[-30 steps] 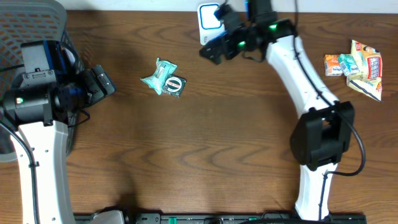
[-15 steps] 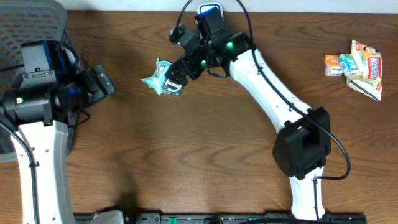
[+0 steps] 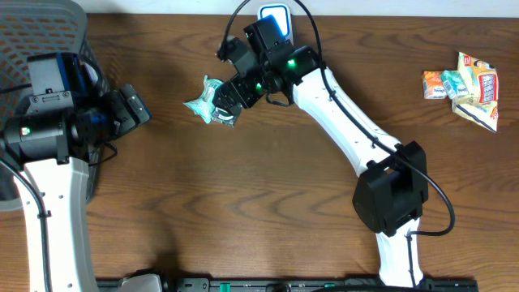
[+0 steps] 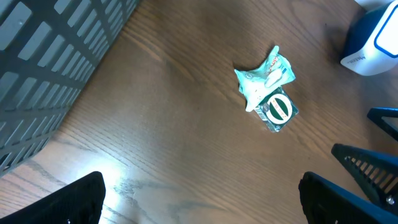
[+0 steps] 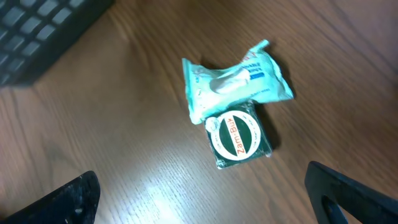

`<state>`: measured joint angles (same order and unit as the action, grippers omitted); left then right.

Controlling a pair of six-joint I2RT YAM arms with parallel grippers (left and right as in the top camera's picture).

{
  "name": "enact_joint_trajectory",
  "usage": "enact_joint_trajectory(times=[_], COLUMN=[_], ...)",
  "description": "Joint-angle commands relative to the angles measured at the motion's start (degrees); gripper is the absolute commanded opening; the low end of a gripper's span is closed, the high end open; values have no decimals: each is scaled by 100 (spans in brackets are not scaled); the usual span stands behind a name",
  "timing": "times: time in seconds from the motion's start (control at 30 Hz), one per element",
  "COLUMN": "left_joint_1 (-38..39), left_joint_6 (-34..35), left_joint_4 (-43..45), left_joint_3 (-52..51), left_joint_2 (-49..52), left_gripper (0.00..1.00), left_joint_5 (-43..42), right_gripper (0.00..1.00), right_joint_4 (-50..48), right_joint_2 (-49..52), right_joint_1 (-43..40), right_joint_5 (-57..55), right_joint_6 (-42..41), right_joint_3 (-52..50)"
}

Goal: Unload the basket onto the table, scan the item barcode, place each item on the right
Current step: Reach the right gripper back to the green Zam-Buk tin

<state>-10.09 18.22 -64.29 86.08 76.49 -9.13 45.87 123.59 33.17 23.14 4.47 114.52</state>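
A teal wipes packet (image 3: pixel 207 97) (image 5: pixel 233 84) (image 4: pixel 264 74) lies on the wooden table. A dark green packet with a round white label (image 3: pixel 230 115) (image 5: pixel 239 137) (image 4: pixel 278 110) touches its lower edge. My right gripper (image 3: pixel 225 79) (image 5: pixel 205 199) hovers open well above and beside them, holding nothing, and both packets lie ahead of its fingertips. My left gripper (image 3: pixel 134 109) (image 4: pixel 202 199) stands open and empty at the left, well apart from the packets. A blue and white scanner (image 3: pixel 274 18) (image 4: pixel 373 40) sits at the table's far edge.
A grey mesh basket (image 3: pixel 40 32) (image 4: pixel 50 62) (image 5: pixel 37 31) stands at the far left behind the left arm. A pile of snack packets (image 3: pixel 462 85) lies at the right. The right arm (image 3: pixel 349 122) stretches diagonally across the middle of the table.
The right arm has swung left from beside the scanner to over the two packets, then settled slightly closer. Left arm and packets have not moved.
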Motion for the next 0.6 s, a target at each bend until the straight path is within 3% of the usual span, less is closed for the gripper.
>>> enact_joint_trajectory(times=[0.0, 0.57], left_joint_1=[-24, -24], left_joint_6=[9, 7], left_joint_4=[-15, -15], left_joint_3=[125, 125], left_joint_2=[13, 13], left_gripper=[98, 98], left_joint_5=[-31, -31], right_gripper=[99, 99], right_joint_4=[9, 68], right_joint_2=[83, 275], right_joint_1=[-35, 44], right_joint_5=[-225, -610], right_joint_6=[-898, -1071], right_joint_3=[-31, -33])
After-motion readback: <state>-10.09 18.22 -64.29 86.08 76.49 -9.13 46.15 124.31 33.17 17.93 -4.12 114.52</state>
